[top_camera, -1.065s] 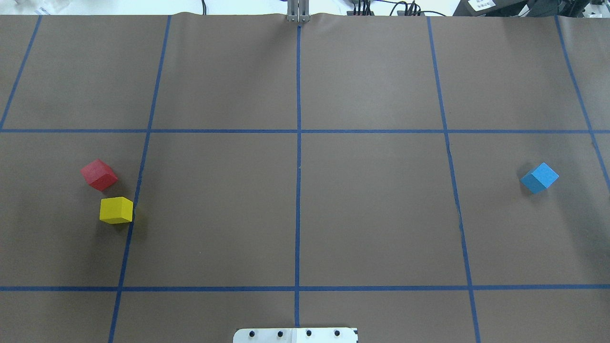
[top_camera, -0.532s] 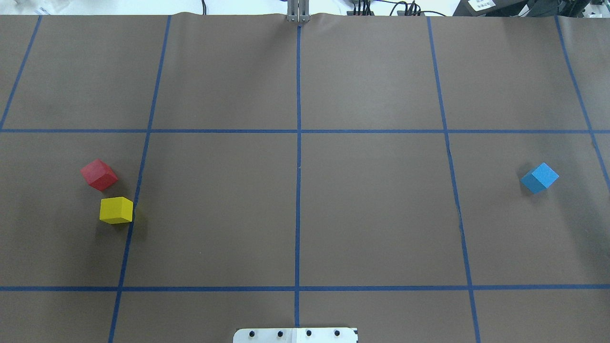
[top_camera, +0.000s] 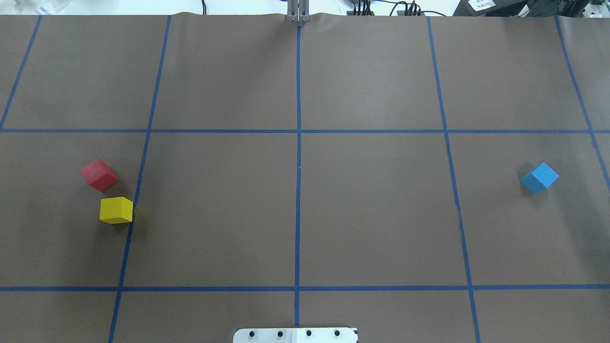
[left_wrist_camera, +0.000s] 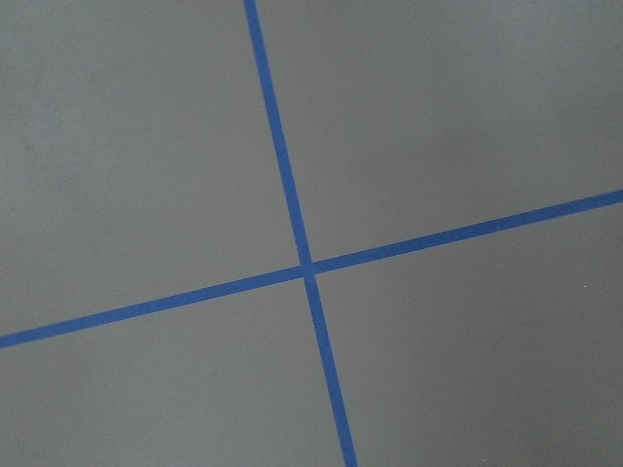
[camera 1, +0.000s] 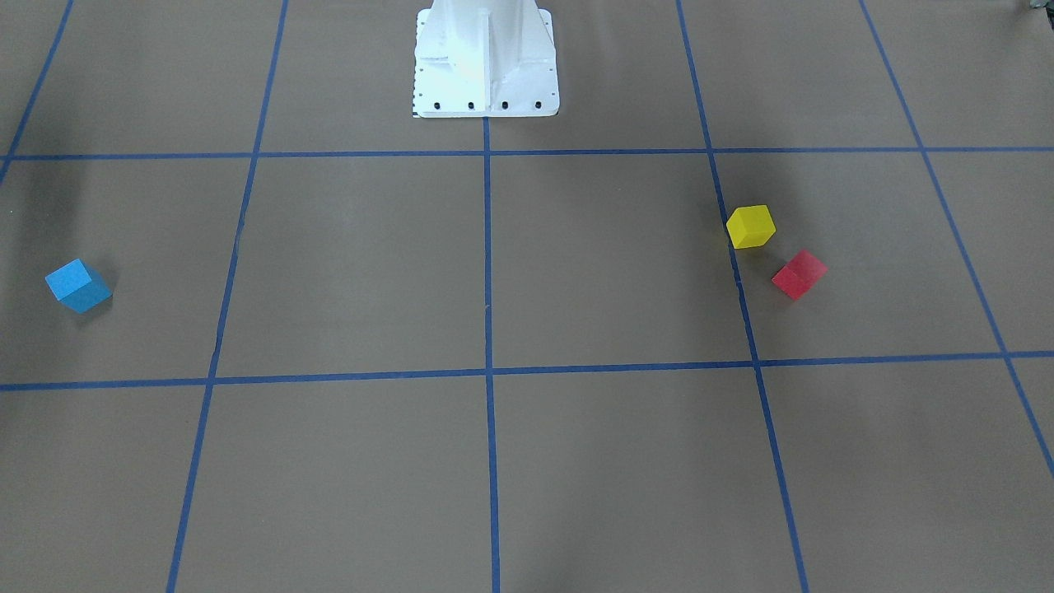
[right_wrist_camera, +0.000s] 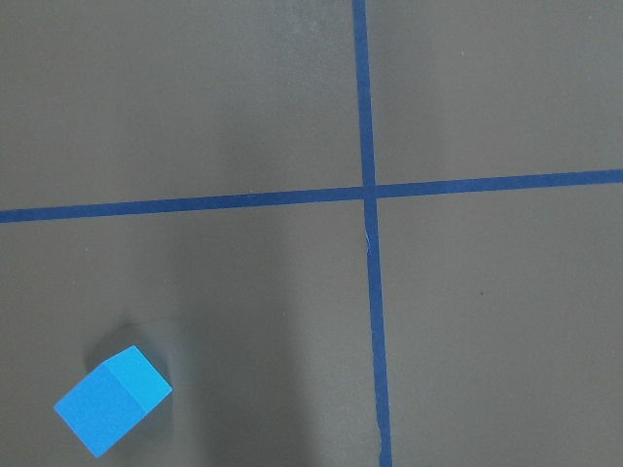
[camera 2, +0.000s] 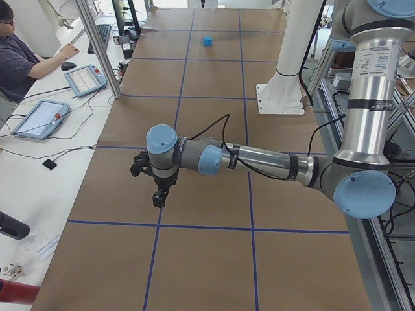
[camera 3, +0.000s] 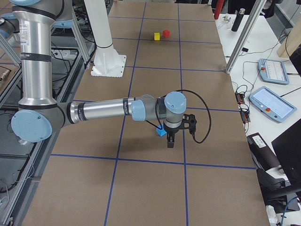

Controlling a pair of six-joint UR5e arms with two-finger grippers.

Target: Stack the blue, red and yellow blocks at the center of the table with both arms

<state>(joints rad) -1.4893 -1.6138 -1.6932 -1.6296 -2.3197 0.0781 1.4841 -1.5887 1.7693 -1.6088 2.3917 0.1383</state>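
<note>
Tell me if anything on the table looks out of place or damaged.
Nothing is damaged or spilled. The red block and blue block sit turned askew to the tape grid; the yellow block sits squarer. None is at the centre of the table.

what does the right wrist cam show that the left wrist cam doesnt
Only the right wrist view shows the blue block, low in its left corner and apart from the tape. The left wrist view shows nothing of its own: there is no block in it. Both show the brown table with two blue tape lines crossing.
</note>
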